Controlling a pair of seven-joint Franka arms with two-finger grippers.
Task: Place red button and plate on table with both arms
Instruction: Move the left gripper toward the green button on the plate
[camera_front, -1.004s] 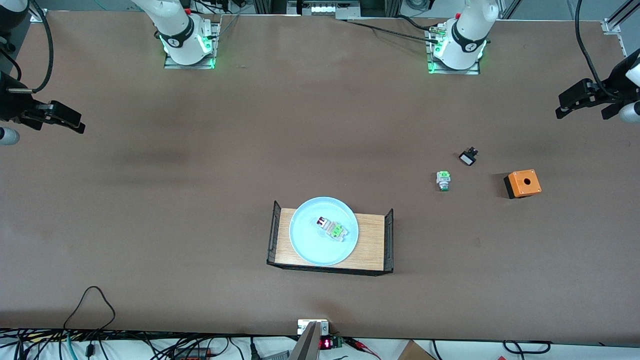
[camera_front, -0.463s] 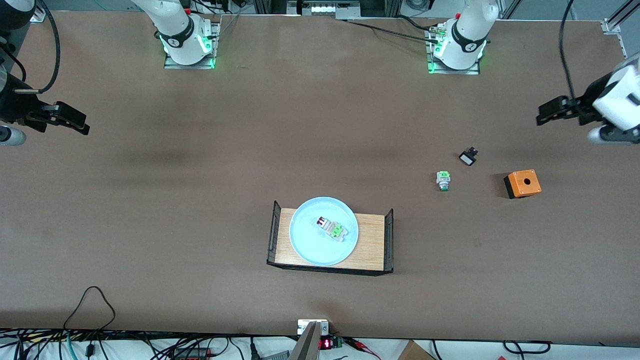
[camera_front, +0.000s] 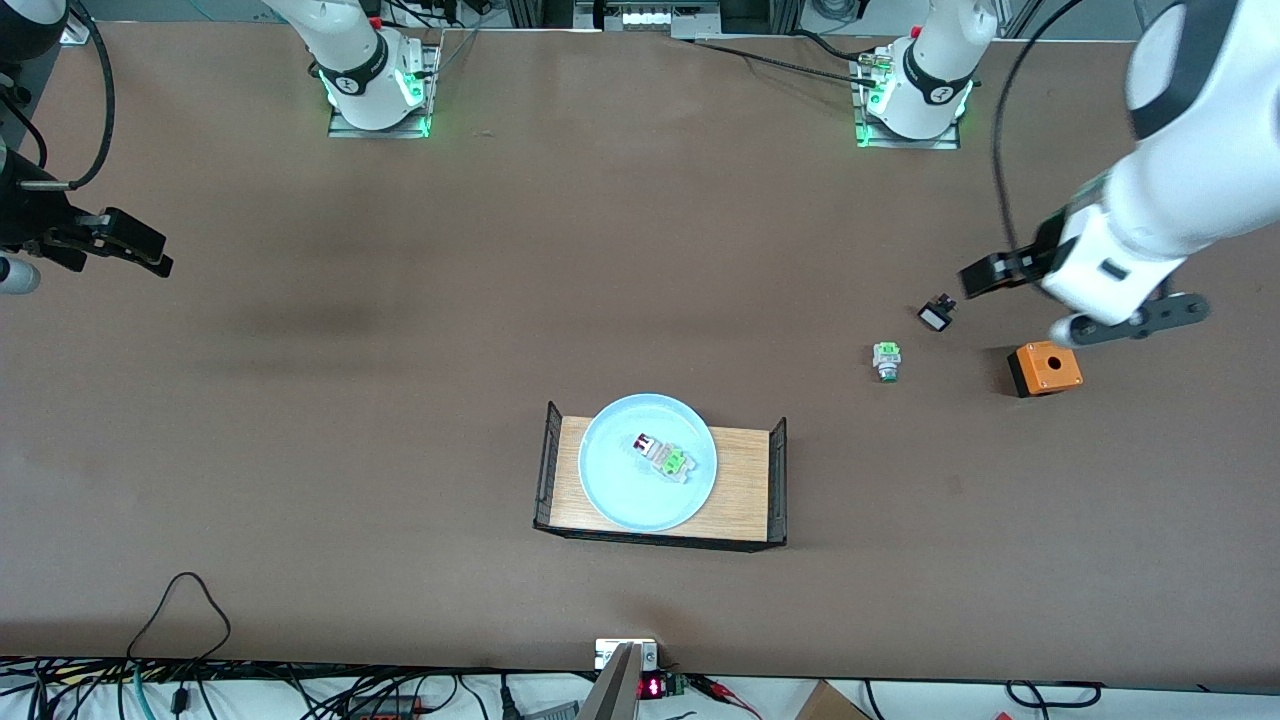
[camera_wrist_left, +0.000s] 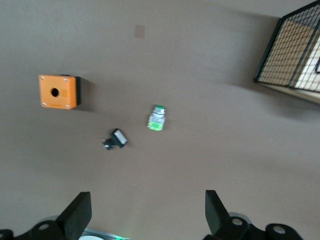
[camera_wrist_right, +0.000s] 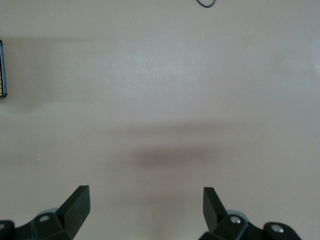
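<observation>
Red button (camera_front: 648, 444) on the plate (camera_front: 612, 490), beside a green-blocked part; plate on the wooden tray (camera_front: 745, 480), near the front camera at mid-table (camera_front: 400, 350). Left gripper (camera_front: 985, 275), fingers (camera_wrist_left: 77, 216) spread wide, over bare table near the small black-and-white part (camera_front: 937, 316), green-capped switch (camera_front: 886, 360) and orange box (camera_front: 1045, 367). Right gripper (camera_front: 125, 242), fingers (camera_wrist_right: 75, 204) apart, hovering over bare table, arm cut off at the edge.

I see two other white round arms with black bands at the joints, at the far edge of the table. Their bases glow green. Black cables hang from my own arms. Their grippers are black.
</observation>
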